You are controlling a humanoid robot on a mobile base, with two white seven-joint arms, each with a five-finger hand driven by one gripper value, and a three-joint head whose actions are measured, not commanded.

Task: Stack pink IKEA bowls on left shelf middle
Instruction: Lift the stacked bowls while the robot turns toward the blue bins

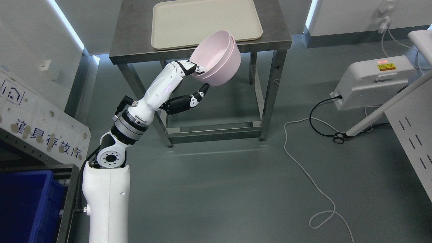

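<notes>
Two nested pink bowls (219, 59); one tray (206, 22); one table (135, 40); one blue bin (23, 202).

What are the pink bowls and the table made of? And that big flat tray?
The pink bowls look like matte plastic: smooth, one even colour, thin rims, no shine. The table looks like brushed steel: grey, dull sheen, metal legs. The tray is probably matte plastic too, plain cream with rounded raised edges. The left hand grips the bowls.
</notes>
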